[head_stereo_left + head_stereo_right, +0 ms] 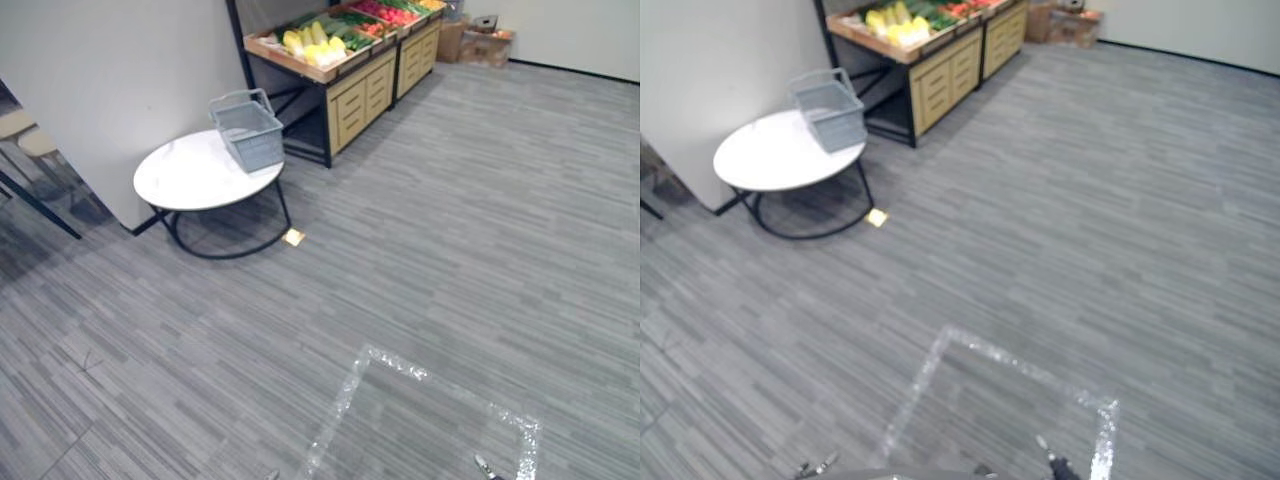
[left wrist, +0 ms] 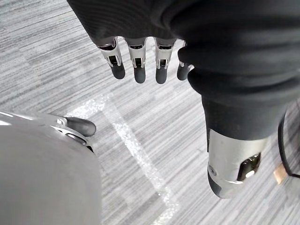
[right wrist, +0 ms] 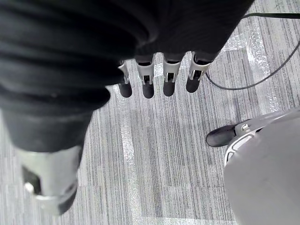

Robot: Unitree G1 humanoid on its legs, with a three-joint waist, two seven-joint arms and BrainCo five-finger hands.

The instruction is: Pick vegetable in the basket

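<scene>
- The left hand [image 2: 139,64] hung over the grey floor [image 1: 470,230], its fingers straight and apart from the thumb [image 2: 229,171], with nothing in it.
- The right hand [image 3: 148,83] hung likewise over the floor, fingers straight in a row and spread from the thumb [image 3: 51,185], with nothing in it.
- The vegetables [image 1: 312,42] lay in the sloping top trays of a wooden stand [image 1: 360,95] against the far wall, well apart from both hands. Yellow ones sat at the near end, with green and red ones further along; their kinds were too small to tell with confidence.
- A grey basket [image 1: 247,132] stood upright on the round white surface [image 1: 185,178], at the edge nearest the stand, its handle raised.
- The surface stood on a black ring frame just beside a white wall [image 1: 120,70].
- A small yellow object [image 1: 293,237] lay on the floor by the frame.
- Shiny tape [image 1: 395,362] marked a square on the floor near the robot.
- Cardboard boxes [image 1: 485,45] stood past the stand's far end.
</scene>
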